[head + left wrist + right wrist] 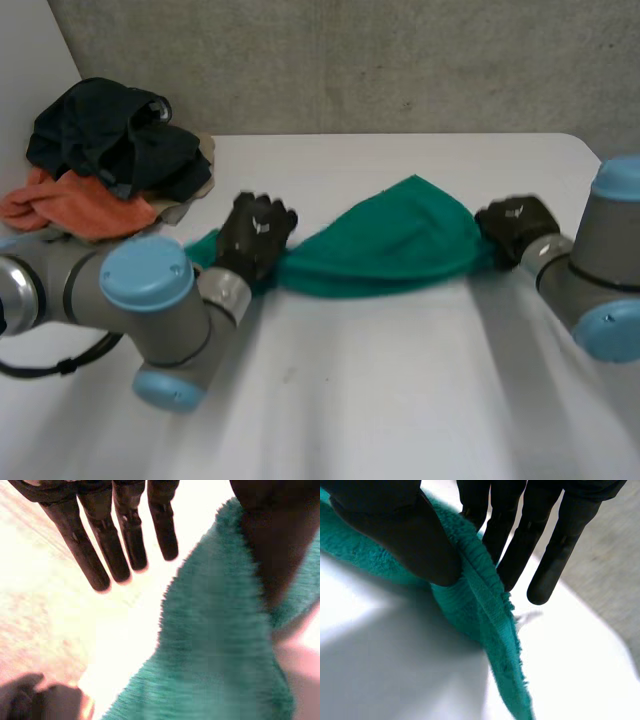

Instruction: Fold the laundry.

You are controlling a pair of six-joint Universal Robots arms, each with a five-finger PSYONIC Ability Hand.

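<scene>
White table with a green towel stretched lengthwise across its middle, between the two hands.

Left hand: set on the towel's left end. In the left wrist view its fingers are straight and spread, clear of the towel, while the thumb lies across the pile at the towel's edge.

Right hand: at the towel's right end. In the right wrist view the thumb and the straight fingers pinch the hemmed edge of the towel between them, and the rest of the edge trails down to the table.

Far left corner of the table: a loose heap of laundry, a dark garment lying on top of an orange cloth, close to the towel's left end.
</scene>
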